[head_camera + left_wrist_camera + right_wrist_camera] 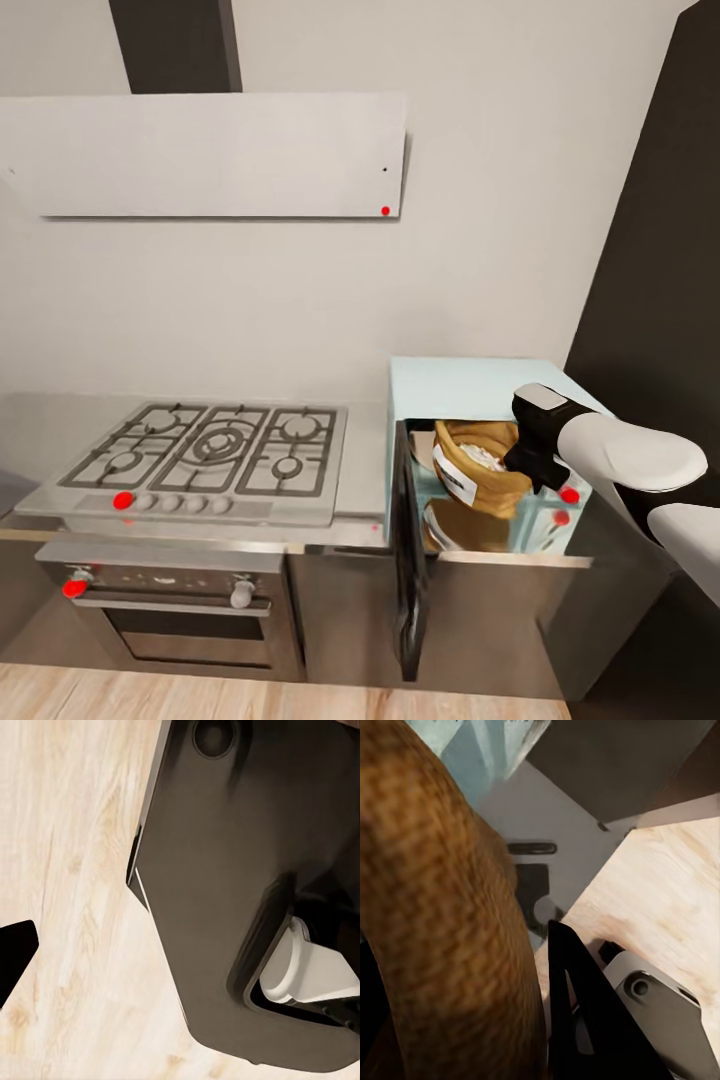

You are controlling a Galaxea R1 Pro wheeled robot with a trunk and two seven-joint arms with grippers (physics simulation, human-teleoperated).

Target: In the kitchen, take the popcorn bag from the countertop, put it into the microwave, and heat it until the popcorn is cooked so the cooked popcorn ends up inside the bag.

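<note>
The pale mint microwave stands on the grey countertop, its dark door swung open towards me. The tan-orange popcorn bag, with a white label, hangs tilted in the microwave's opening, above its floor. My right gripper is shut on the bag's rim from the right. In the right wrist view the burlap bag lies close against one dark finger. The left wrist view shows one dark fingertip over the wooden floor; the left gripper's state is unclear. The popcorn is visible in the bag's open top.
A gas hob sits left of the microwave, with a built-in oven below and a white range hood above. A tall dark cabinet rises at the right. The robot's dark base rests on the wood floor.
</note>
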